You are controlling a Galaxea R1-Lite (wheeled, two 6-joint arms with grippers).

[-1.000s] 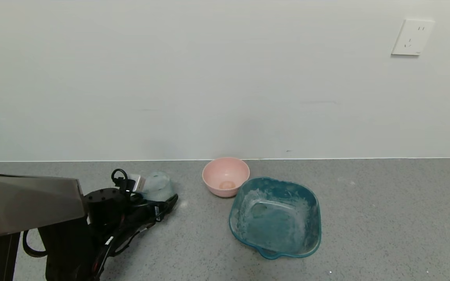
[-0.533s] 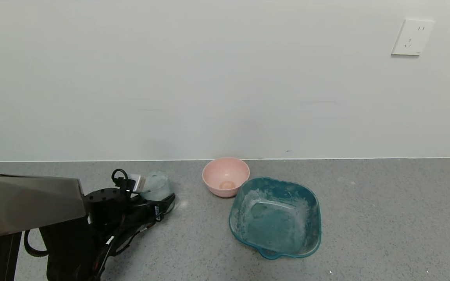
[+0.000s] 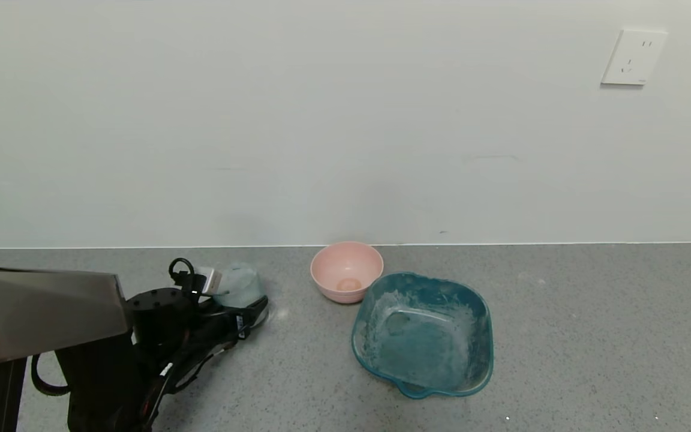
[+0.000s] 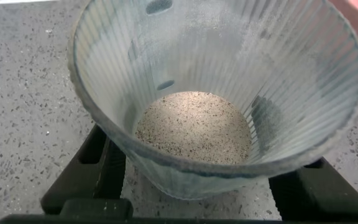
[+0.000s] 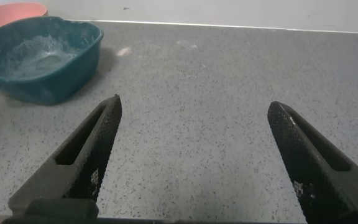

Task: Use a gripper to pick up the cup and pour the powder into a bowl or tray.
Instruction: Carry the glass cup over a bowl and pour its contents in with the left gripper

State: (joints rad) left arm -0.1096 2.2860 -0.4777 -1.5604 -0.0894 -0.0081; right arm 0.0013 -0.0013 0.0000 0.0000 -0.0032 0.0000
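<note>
The ribbed pale blue cup [image 3: 239, 284] stands upright on the grey counter at the left. My left gripper [image 3: 240, 295] is shut on it, one black finger on each side; in the left wrist view the gripper [image 4: 197, 190] holds the cup [image 4: 216, 56] low down. Beige powder [image 4: 194, 127] covers the cup's bottom. The teal dish [image 3: 482, 336] sits to the right, smeared with white dust, and also shows in the right wrist view [image 5: 42, 78]. My right gripper [image 5: 194, 115] is open and empty above bare counter, out of the head view.
A round pink bowl [image 3: 345, 267] with a small beige patch [image 3: 348, 283] stands by the wall between cup and teal dish; its rim shows in the right wrist view [image 5: 11, 9]. A wall socket [image 3: 633, 57] is at the upper right.
The left gripper's near finger has moved in against the cup. The cup and arm have hardly moved.
</note>
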